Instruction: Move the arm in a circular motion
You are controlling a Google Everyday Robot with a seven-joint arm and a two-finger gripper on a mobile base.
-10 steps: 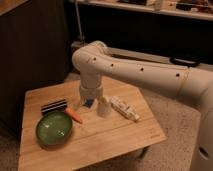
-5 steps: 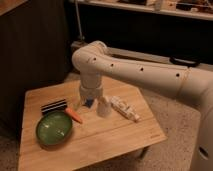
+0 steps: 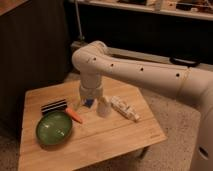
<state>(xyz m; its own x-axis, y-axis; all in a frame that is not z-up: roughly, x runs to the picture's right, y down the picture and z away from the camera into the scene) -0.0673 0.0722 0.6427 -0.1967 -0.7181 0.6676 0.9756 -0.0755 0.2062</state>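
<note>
A green bowl (image 3: 53,128) sat nearest on the wooden table (image 3: 115,145), with an orange stick (image 3: 74,115) just beside it. Behind them the gripper (image 3: 92,103) hung low over the tabletop. Its grip could not be told. The arm (image 3: 145,75) reached in from the right and bent straight down.

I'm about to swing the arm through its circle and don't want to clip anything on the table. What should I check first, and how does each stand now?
1. Arm in view, reaching over the wooden table: ok.
2. End effector located, hanging low over the table's middle: ok.
3. Gap to the pale upright object beside the end effector: cannot tell.
4. Room from the orange object lying close by: not ok, likely inside a low sweep.
5. Green bowl apart from the arm: ok.
6. End effector carrying anything: cannot tell.
</note>
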